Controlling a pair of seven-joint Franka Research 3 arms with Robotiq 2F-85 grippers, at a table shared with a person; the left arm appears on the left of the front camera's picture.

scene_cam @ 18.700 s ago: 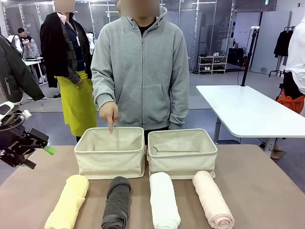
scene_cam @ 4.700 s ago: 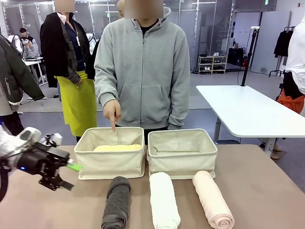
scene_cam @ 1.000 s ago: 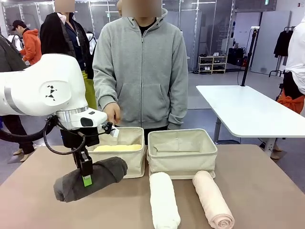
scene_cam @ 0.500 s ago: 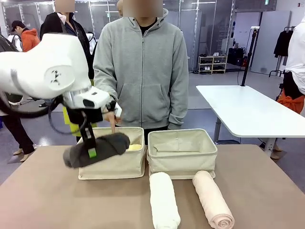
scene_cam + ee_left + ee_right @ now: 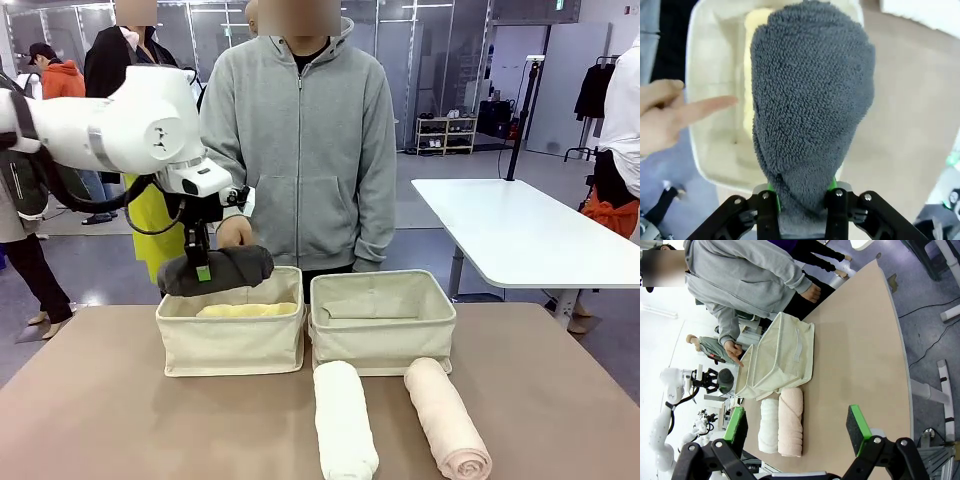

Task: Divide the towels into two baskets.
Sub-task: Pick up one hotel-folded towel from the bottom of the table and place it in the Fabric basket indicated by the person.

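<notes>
My left gripper (image 5: pixel 203 270) is shut on the dark grey towel (image 5: pixel 228 268) and holds it lying level just above the left basket (image 5: pixel 230 345). The pale yellow towel (image 5: pixel 245 310) lies inside that basket. In the left wrist view the grey towel (image 5: pixel 810 110) sticks out from between the fingers (image 5: pixel 836 210), over the basket (image 5: pixel 694 90) and the yellow towel (image 5: pixel 752 55). The right basket (image 5: pixel 382 335) holds no towel. In front of it the white towel (image 5: pixel 343 420) and the pink towel (image 5: pixel 445 415) lie on the table. My right gripper (image 5: pixel 796 422) hangs open far off to the side.
A person in a grey hoodie stands behind the baskets, with one hand (image 5: pixel 235 232) pointing down at the left basket right beside the held towel; the finger (image 5: pixel 705 107) reaches over the rim. A white table (image 5: pixel 520 235) stands at the back right.
My left arm has lifted the grey towel from near the table top up and back, so it now hangs over the left basket. The right arm has not moved.
</notes>
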